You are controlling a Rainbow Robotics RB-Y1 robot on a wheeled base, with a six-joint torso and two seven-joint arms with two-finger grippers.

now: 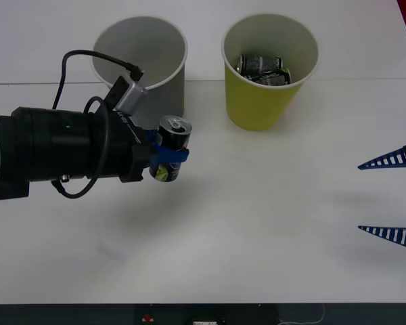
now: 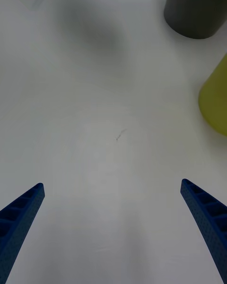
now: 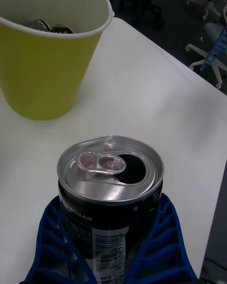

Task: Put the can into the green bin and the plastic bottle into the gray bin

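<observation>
My left gripper [image 1: 168, 154] is shut on the can [image 1: 170, 149], a small black drink can with a silver top and an opened pull tab, held upright above the table just in front of the gray bin [image 1: 143, 61]. In the left wrist view the blue fingers [image 3: 52, 236] wrap the can [image 3: 111, 189], with the green bin [image 3: 45, 57] beyond it. The green bin [image 1: 269, 68] stands to the right of the gray one and holds black cans. My right gripper [image 1: 391, 196] hangs open at the table's right edge. The plastic bottle is out of view.
In the right wrist view the open blue fingers [image 2: 21, 217] frame bare white tabletop, with the gray bin's base [image 2: 196, 9] and the green bin's side [image 2: 215, 102] farther off. Office chairs [image 3: 210, 47] stand on the floor beyond the table's edge.
</observation>
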